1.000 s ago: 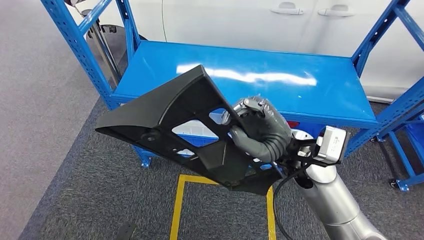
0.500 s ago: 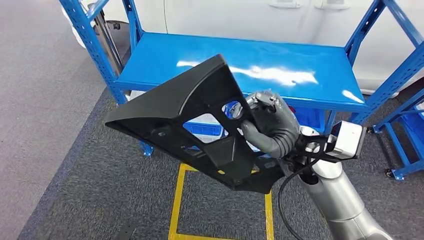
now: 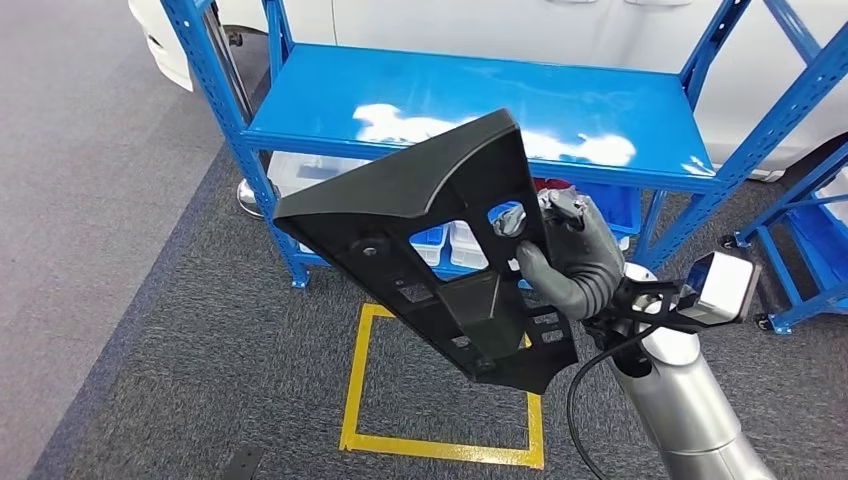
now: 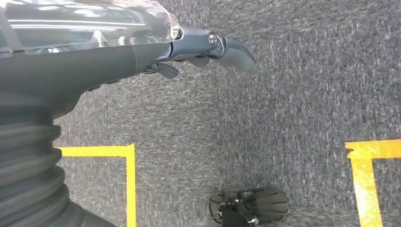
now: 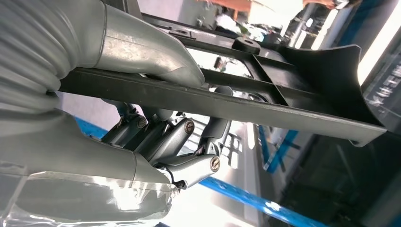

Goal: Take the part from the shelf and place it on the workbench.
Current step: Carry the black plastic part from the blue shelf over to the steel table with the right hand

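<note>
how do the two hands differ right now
The right hand grips the black part and is raised in front of the blue shelf; the left hand holds nothing. In the left wrist view the left hand hangs over grey carpet, while the right hand's thumb presses one face of the part and its fingers curl under the other. Both have dark fingers and grey covers.
</note>
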Controlling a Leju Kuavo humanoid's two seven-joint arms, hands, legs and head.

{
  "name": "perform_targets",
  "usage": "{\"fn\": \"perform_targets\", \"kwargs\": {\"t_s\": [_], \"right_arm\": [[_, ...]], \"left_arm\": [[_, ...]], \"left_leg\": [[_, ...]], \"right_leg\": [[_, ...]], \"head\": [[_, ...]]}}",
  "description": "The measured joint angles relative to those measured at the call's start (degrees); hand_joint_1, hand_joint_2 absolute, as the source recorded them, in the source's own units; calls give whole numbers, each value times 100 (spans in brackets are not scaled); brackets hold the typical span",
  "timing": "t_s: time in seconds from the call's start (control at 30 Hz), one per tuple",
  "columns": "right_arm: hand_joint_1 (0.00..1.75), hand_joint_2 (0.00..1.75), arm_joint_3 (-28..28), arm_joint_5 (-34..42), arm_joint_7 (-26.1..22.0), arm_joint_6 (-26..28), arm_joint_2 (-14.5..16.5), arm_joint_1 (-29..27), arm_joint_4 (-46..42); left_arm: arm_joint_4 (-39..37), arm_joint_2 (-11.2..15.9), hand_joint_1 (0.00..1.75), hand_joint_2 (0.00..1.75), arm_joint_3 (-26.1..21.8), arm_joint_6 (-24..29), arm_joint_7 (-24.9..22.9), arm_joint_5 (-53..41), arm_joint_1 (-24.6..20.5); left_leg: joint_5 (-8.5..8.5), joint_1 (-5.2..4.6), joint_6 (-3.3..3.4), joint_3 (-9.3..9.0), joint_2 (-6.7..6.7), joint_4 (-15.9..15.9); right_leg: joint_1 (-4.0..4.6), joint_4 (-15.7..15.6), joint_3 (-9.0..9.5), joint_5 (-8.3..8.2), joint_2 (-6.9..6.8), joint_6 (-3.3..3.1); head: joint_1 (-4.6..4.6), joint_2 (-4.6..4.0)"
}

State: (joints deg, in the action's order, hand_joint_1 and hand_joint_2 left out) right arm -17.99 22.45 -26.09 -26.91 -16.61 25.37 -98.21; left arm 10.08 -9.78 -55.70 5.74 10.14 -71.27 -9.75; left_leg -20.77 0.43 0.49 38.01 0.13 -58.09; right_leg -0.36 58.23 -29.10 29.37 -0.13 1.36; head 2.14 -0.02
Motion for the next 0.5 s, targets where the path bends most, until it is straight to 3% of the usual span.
{"fn": "perform_targets", "kwargs": {"t_s": [0.1, 0.13, 0.17, 0.23, 0.27, 0.3, 0.33, 0.4, 0.47, 0.5], "right_arm": [[175, 175, 146, -93, -13, -2, 7, -197, -115], [175, 175, 176, -109, -10, -4, 13, -247, -146], [175, 175, 201, -121, -6, -7, 20, -289, -175], [175, 175, 241, -152, 4, -11, 32, -363, -219], [175, 175, 253, -170, 9, -13, 35, -403, -230], [175, 175, 259, -182, 13, -14, 38, -439, -238], [175, 175, 264, -191, 16, -15, 40, -470, -242], [175, 175, 292, -211, 25, -20, 44, -504, -265], [175, 175, 332, -244, 42, -32, 48, -516, -304], [175, 175, 347, -257, 54, -39, 50, -520, -318]], "left_arm": [[0, 9, 0, 175, 26, -26, -1, -46, -37], [0, 14, 0, 175, 34, -37, -2, -58, -45], [0, 19, 0, 175, 40, -45, -3, -66, -53], [0, 25, 0, 175, 51, -61, -4, -76, -71], [0, 26, 0, 175, 58, -69, -4, -79, -78], [0, 27, 0, 175, 65, -74, -4, -82, -84], [0, 27, 0, 175, 72, -78, -4, -85, -89], [0, 29, 0, 175, 80, -84, -4, -97, -107], [1, 35, 0, 175, 85, -90, -4, -107, -140], [2, 38, 0, 175, 87, -93, -4, -110, -151]], "left_leg": [[55, 13, -107, 34, -8, 12], [-69, 16, -137, 74, -10, -83], [-296, 21, -164, 145, -12, -297], [-862, 31, -205, 330, -12, -1019], [-1037, 34, -222, 395, -12, -1380], [-1084, 34, -232, 392, -11, -1603], [-1019, 34, -234, 299, -11, -1629], [-770, 33, -206, -187, -13, -1071], [-721, 13, -148, -737, -18, -278], [-751, 0, -117, -876, -22, -40]], "right_leg": [[6, -102, -28, -97, -14, -142], [-7, -118, -66, -158, -24, -193], [-21, -132, -116, -222, -33, -232], [-11, -127, -250, -333, -35, -273], [-6, -122, -322, -388, -35, -274], [-1, -116, -395, -441, -34, -271], [2, -107, -465, -491, -32, -262], [5, -78, -586, -573, -28, -231], [19, -37, -674, -636, -28, -179], [23, -25, -697, -665, -30, -147]], "head": [[-2, 0], [-2, 0], [-1, 0], [0, 0], [0, 0], [0, 0], [0, 0], [0, 0], [0, 0], [-1, 0]]}}
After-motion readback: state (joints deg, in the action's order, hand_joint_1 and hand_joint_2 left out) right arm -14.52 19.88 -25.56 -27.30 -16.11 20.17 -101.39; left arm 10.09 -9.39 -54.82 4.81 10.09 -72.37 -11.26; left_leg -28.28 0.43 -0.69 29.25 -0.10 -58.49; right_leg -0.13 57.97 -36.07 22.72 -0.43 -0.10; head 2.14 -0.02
